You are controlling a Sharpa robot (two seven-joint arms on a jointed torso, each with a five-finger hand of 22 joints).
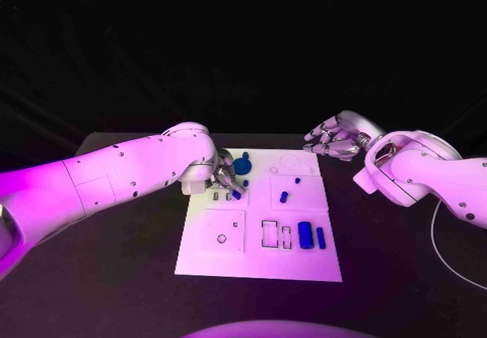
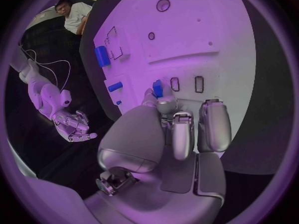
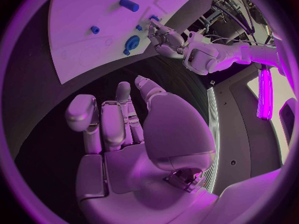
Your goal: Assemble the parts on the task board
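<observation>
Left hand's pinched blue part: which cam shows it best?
Left wrist view: the small blue part sits at the tips of the left hand, just above the task board. In the head view it's partly hidden under that hand. The right wrist view shows the hand far off, the part unclear.

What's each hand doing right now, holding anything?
Left hand: over the task board, pinching a small blue part at its fingertips.
Right hand: open, fingers apart, holding nothing, off the board's far right corner.
</observation>
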